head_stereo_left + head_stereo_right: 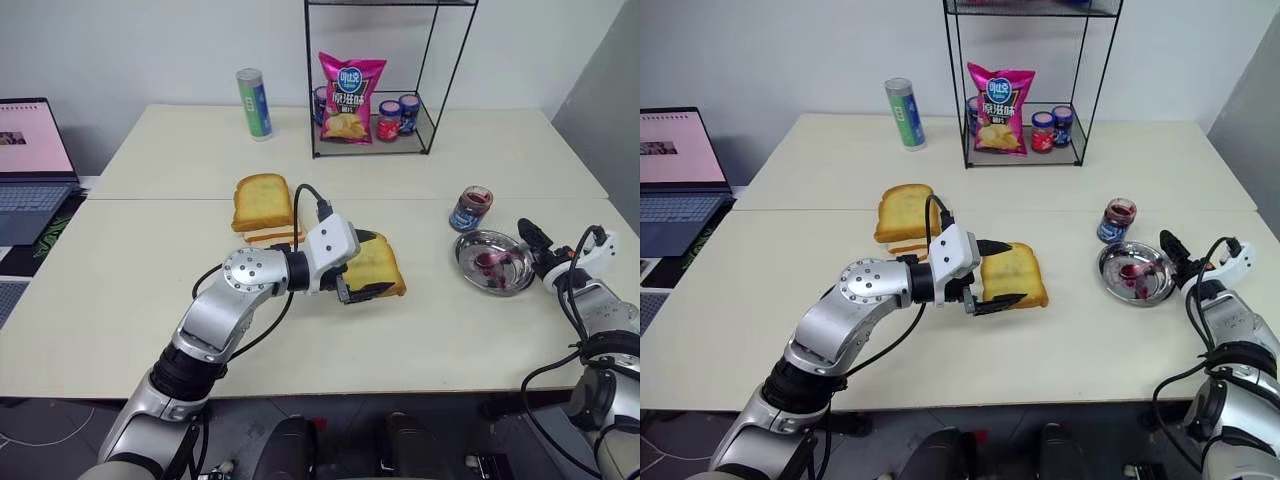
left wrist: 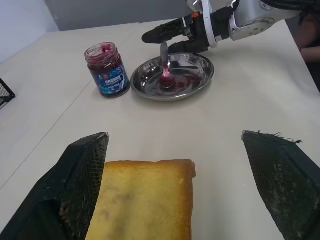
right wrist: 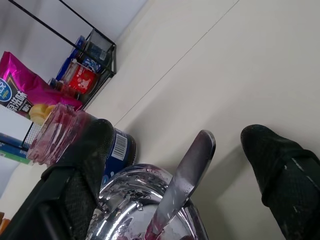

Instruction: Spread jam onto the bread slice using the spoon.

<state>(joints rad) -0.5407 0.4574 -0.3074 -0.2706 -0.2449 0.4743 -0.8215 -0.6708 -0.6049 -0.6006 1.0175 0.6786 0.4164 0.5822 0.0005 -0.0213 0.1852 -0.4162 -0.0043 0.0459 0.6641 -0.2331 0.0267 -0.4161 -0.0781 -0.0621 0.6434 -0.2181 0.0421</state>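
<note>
Left wrist view | left gripper (image 2: 175, 185) spread astride bread slice (image 2: 142, 200) | right gripper (image 3: 180, 165) spread around spoon (image 3: 182, 180)

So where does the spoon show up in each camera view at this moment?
Left eye: spoon in the steel dish, right side.
Right eye: spoon in the same dish, right side.
Left wrist: spoon standing in the dish, before the right gripper.
Right wrist: spoon between that gripper's fingers.
Shared landmark: open jam jar beside the dish.

Head cameras look down over the table (image 1: 120, 300); both wrist cameras closely share the steel dish (image 2: 172, 77).
</note>
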